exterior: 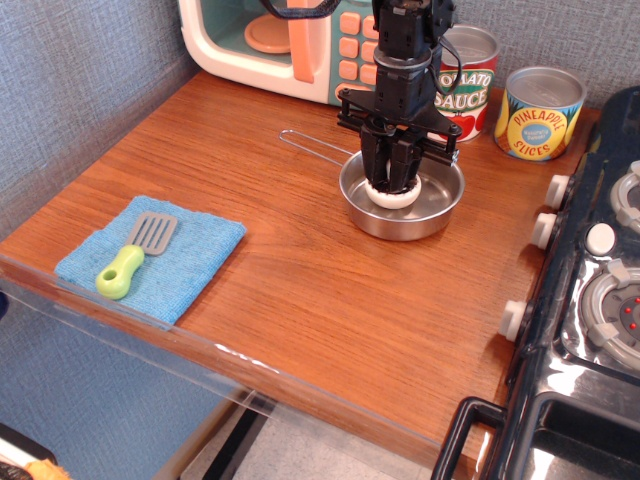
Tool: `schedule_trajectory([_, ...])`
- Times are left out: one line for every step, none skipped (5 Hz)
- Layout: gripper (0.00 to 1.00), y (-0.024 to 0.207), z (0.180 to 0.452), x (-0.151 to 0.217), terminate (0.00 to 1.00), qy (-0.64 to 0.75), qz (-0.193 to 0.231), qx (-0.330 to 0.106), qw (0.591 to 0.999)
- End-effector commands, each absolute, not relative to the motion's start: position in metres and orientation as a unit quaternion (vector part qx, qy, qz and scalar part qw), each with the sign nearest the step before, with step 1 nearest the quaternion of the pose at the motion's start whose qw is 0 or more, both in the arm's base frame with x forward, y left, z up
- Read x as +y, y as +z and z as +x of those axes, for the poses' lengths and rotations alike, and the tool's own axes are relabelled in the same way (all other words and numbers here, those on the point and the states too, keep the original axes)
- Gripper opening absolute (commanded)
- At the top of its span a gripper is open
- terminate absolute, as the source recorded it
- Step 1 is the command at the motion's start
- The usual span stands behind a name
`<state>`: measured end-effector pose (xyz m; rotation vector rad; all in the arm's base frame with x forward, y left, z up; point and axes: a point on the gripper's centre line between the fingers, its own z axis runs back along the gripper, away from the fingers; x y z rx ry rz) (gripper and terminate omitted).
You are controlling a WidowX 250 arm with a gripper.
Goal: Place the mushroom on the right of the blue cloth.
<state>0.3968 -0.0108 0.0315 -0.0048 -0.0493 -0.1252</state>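
Note:
The mushroom (392,197) lies in the round steel pan (440,205) at the back middle of the wooden counter; only its white rim shows under the fingers. My black gripper (393,180) reaches straight down into the pan, with its fingers closed in around the mushroom's stem and dark face. The blue cloth (190,260) lies flat at the front left of the counter, far from the gripper, with a green-handled grey spatula (130,258) lying on it.
A toy microwave (280,40) stands at the back. A tomato sauce can (470,70) and a pineapple slices can (540,112) stand right behind the pan. A black stove (590,300) fills the right side. The pan's wire handle (310,145) points left.

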Motion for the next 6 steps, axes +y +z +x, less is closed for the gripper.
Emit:
schedule_trajectory([0.0,0.082,0.394,-0.014,0.0,-0.082,-0.018,-0.091,0.992])
schedule_trajectory([0.0,0.115,0.368,-0.013,0.0,-0.094,-0.03,-0.139,0.985])
schedule_trajectory([0.0,0.114,0.325,-0.003,0.0,-0.104,-0.029,-0.132,0.985])
schedule_trajectory([0.0,0.092,0.285,0.013,0.0,-0.113,-0.006,-0.094,0.989])
schedule_trajectory([0.0,0.068,0.257,0.025,0.0,-0.129,0.007,-0.056,0.99])
schedule_trajectory([0.0,0.053,0.237,0.031,0.0,-0.145,0.014,-0.034,0.989])
